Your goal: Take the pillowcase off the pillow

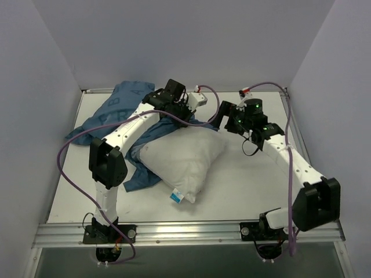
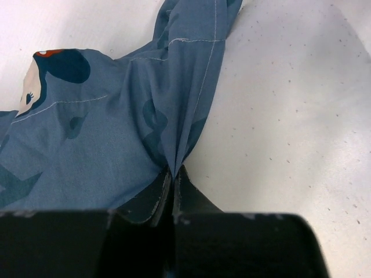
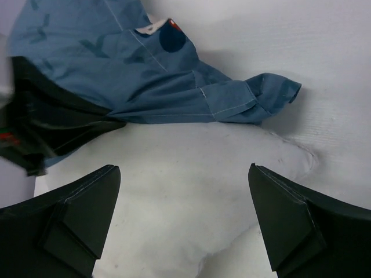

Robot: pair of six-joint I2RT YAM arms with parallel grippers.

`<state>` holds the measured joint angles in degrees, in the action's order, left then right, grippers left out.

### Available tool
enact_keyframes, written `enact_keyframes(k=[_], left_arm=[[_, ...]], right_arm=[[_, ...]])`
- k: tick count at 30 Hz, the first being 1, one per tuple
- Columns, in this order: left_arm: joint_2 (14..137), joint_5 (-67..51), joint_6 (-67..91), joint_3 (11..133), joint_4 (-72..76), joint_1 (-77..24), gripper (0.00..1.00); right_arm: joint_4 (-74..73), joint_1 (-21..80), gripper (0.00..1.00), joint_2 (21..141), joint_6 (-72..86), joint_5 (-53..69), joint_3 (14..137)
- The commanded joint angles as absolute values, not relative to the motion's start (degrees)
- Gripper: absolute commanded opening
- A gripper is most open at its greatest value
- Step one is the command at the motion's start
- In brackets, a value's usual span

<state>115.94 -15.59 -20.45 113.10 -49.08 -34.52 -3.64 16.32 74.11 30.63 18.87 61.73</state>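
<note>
Items: 1 pillow (image 1: 182,159) | 1 pillowcase (image 1: 124,104) | left claw (image 2: 174,172) clamped on pillowcase | right claw (image 3: 184,169) apart

Left arm (image 1: 124,134): reaching toward 1 o'clock, elbow raised.
Left gripper (image 2: 174,172): pinched tight on pillowcase (image 2: 87,133).
Right arm (image 1: 290,159): stretched toward 11 o'clock.
Right gripper (image 3: 184,171): jaws spread wide.

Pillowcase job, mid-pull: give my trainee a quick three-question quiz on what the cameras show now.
1. True or false: the left jaws are shut on a fold of the pillowcase.
2. The right jaws are: A) open, holding nothing, facing the pillow; B) shut on the pillowcase; C) shut on the pillow.
3. Top view: does most of the pillowcase lie to the pillow's left or right?
Key: 1 true; 2 A; 3 left.
</note>
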Motion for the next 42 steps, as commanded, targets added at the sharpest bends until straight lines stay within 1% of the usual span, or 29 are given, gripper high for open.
enact_keyframes(k=[1,2,4,8,10,11,13,14,15,16,20,21,23,24,27,28,30,31,34,36,37,39,42], left_arm=[[114.61,-15.03,-18.55,115.66,-47.64,-34.45,0.06],[115.31,-14.68,-18.37,116.01,-47.55,-34.37,0.06],[116.01,-13.63,-16.79,116.63,-46.5,-34.28,0.06],[117.51,-12.66,-13.81,117.33,-45.0,-33.75,0.06],[118.03,-12.31,-13.27,118.21,-44.83,-33.58,0.07],[118.73,-11.96,-12.92,118.56,-44.74,-33.66,0.08],[119.44,-11.43,-12.57,119.09,-44.3,-33.57,0.08],[120.23,-10.56,-12.05,119.61,-44.04,-33.66,0.08],[120.76,-10.02,-11.87,120.05,-43.6,-33.58,0.08],[121.81,-9.24,-11.52,120.49,-43.33,-33.49,0.08],[125.67,-3.54,-11.16,126.62,-43.5,-32.61,0.08],[126.81,-2.12,-11.51,127.96,-44.64,-31.74,0.08],[129.98,1.21,-12.39,130.77,-45.96,-30.16,0.08],[131.12,3.41,-12.48,133.57,-47.53,-29.1,0.08],[134.99,5.09,-12.22,139.01,-50.44,-23.66,0.07],[136.39,6.14,-12.22,140.26,-50.97,-20.77,0.07],[137.37,6.85,-12.83,142.46,-51.77,-18.03,0.07],[137.46,7.03,-13.27,143.08,-51.68,-15.58,0.07],[136.58,7.29,-15.02,142.3,-51.5,-12.58,0.08],[135.97,7.12,-16.08,141.77,-50.63,-9.85,0.08],[135.36,6.42,-16.17,141.16,-50.36,-9.06,0.09],[134.65,3.35,-16.0,140.45,-50.1,-7.3,0.14],[133.42,0.27,-15.47,138.52,-50.62,-7.38,0.23]], right_arm=[[4.81,17.23,0.98,81.81,28.91,24.78,61.0],[9.27,17.66,0.98,82.35,29.26,24.87,60.3],[12.03,18.28,0.99,84.71,30.23,25.4,58.36],[18.01,24.32,0.98,89.02,31.2,24.17,53.71],[19.51,26.45,0.9,91.3,31.9,24.0,52.13],[19.86,27.93,0.71,92.1,31.9,23.91,51.25],[19.95,28.65,0.46,92.98,31.9,23.65,50.28],[19.95,28.74,0.22,92.73,31.82,22.95,49.32],[19.78,29.0,0.08,92.38,31.47,22.85,49.05],[18.38,29.09,0.0,91.5,30.07,22.59,48.96],[11.44,32.95,0.0,88.08,22.25,19.7,51.41],[9.77,34.7,0.0,86.24,21.37,18.73,52.2],[6.86,34.98,0.0,83.95,21.7,18.46,51.6],[6.33,34.81,0.0,82.63,22.23,18.2,49.59],[4.05,34.72,0.0,76.65,24.16,16.44,46.07],[3.0,34.37,0.0,74.2,24.95,16.35,43.71],[2.64,34.02,0.0,71.04,27.14,16.61,41.5],[2.9,33.23,0.0,70.23,28.03,17.13,39.4],[3.43,31.12,0.0,68.56,30.49,19.07,36.4],[3.34,29.19,0.0,68.73,30.5,19.69,35.95],[3.43,28.74,0.0,68.82,30.32,20.12,35.86],[3.51,27.69,0.0,69.87,29.97,20.65,35.95],[2.73,26.9,0.0,71.27,29.36,19.95,37.44]])
